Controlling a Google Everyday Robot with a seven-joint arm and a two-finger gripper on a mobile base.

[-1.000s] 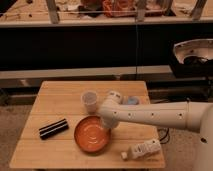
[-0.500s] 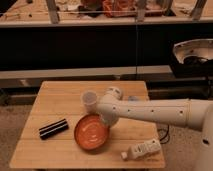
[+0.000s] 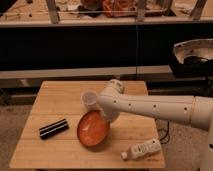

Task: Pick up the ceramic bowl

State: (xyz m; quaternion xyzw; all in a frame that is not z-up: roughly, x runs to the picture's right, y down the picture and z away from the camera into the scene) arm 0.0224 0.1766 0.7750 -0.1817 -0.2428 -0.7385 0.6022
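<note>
The ceramic bowl (image 3: 91, 129), wide, shallow and orange-red, hangs tilted over the middle of the wooden table (image 3: 40, 155), its inside facing left and toward the camera. My gripper (image 3: 107, 119) is at the bowl's upper right rim and is shut on it. The white arm reaches in from the right and covers the gripper's fingers.
A small translucent cup (image 3: 89, 99) stands just behind the bowl, close to the arm's wrist. A black ribbed object (image 3: 53, 128) lies to the left. A white bottle (image 3: 143, 149) lies on its side near the front right edge. Dark shelving stands behind the table.
The bowl has gone from lying flat on the table to tilted and raised on its right side. The arm's wrist has shifted slightly up and right with it.
</note>
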